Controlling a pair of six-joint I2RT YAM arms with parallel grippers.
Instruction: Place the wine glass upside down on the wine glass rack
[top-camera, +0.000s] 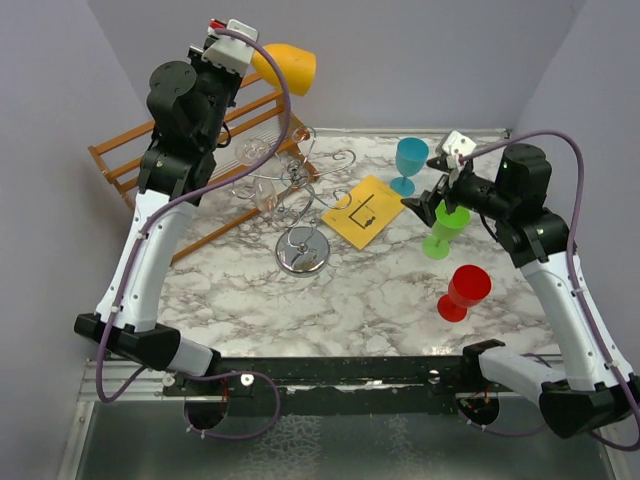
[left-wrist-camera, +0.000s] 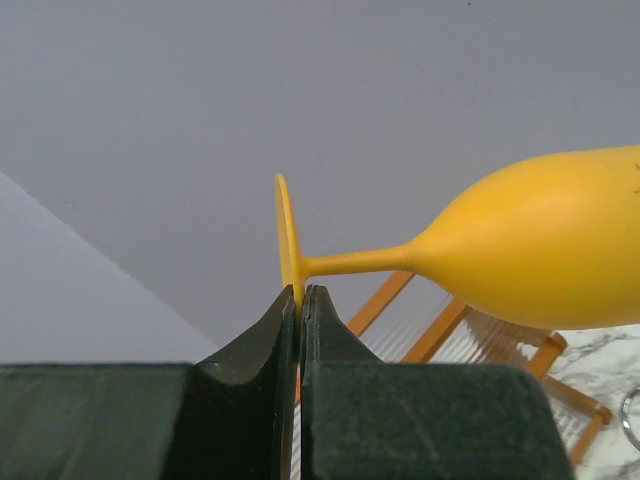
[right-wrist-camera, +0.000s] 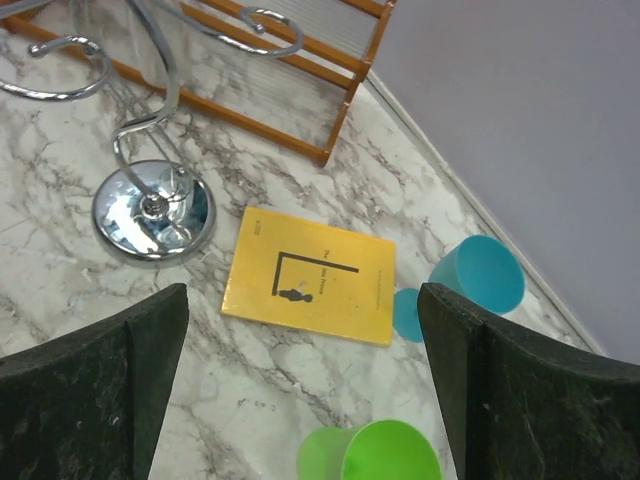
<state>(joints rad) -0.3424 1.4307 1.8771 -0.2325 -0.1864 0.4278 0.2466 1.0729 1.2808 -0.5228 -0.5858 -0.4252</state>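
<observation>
My left gripper (top-camera: 250, 56) is raised high over the back left and is shut on the foot of a yellow wine glass (top-camera: 286, 67). The glass lies on its side in the air, its bowl pointing right. In the left wrist view the fingertips (left-wrist-camera: 298, 297) pinch the foot's thin rim, and the stem and bowl (left-wrist-camera: 555, 240) stretch to the right. The chrome wine glass rack (top-camera: 303, 250) stands below on the marble, with clear glasses (top-camera: 267, 194) hanging from its curled arms. My right gripper (top-camera: 430, 185) is open and empty, hovering over the table's right side (right-wrist-camera: 305, 390).
An orange-brown wooden shelf rack (top-camera: 130, 160) stands at the back left. A yellow book (top-camera: 365, 211) lies right of the chrome base (right-wrist-camera: 154, 211). A blue glass (top-camera: 409, 160), a green glass (top-camera: 443, 228) and a red glass (top-camera: 463, 291) stand on the right.
</observation>
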